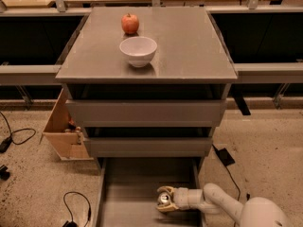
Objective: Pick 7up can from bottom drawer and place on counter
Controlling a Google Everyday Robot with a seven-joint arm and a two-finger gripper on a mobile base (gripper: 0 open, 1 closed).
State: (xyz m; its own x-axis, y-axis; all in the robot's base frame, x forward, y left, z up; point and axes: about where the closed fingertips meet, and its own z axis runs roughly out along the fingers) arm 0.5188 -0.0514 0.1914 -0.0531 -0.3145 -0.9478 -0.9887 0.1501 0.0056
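The bottom drawer [128, 193] is pulled out at the foot of the cabinet. The 7up can [164, 198] stands in its right part, and I see mostly its shiny silver top. My gripper [162, 200] reaches in from the lower right, and its two fingers [164, 189] press on the can from the far and near sides. The can rests on the drawer floor. The grey counter [189, 41] is the cabinet's top, above the two closed upper drawers.
A white bowl [138, 50] and a red apple [130, 23] sit on the left half of the counter. An open wooden box [61, 131] stands left of the cabinet. Cables [19, 136] lie on the speckled floor on both sides.
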